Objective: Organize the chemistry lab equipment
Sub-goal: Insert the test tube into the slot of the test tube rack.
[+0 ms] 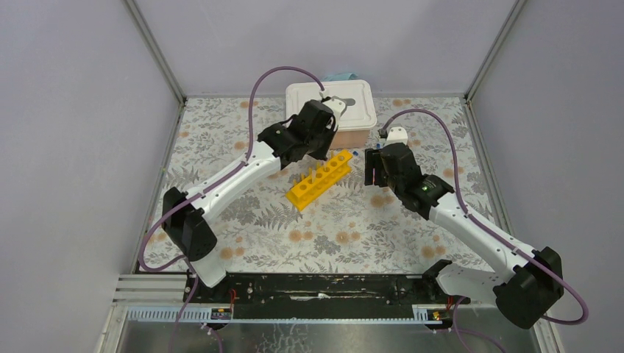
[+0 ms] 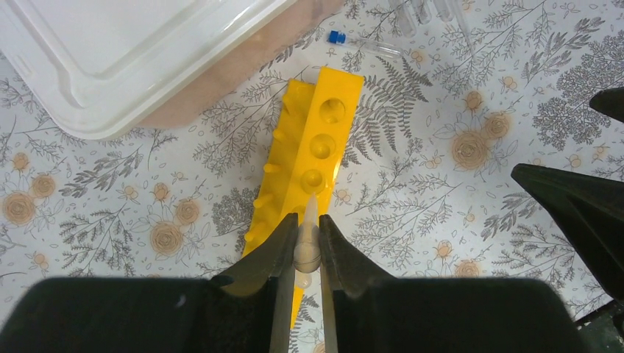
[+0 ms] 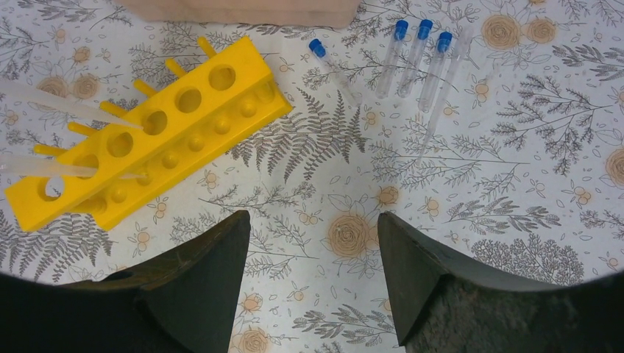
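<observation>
The long yellow test-tube rack [image 1: 320,179] lies slantwise on the flowered table, also seen in the left wrist view [image 2: 316,147] and the right wrist view [image 3: 147,140]. My left gripper [image 2: 307,220] is shut on a thin translucent pipette [image 2: 307,246] whose tip points at a rack hole; it hovers over the rack's far half [image 1: 318,134]. Two clear pipette stems [image 3: 66,103] reach over the rack's left part. Several blue-capped clear tubes [image 3: 412,55] lie on the table right of the rack. My right gripper [image 3: 313,220] is open and empty above bare table [image 1: 374,168]. The wire ring and red-spouted bottle are out of view.
A white lidded box [image 1: 331,103] stands at the back middle, just beyond the rack's far end [image 2: 132,51]. One blue-capped tube [image 2: 360,44] lies between the box and the rack. Grey walls close the table on three sides.
</observation>
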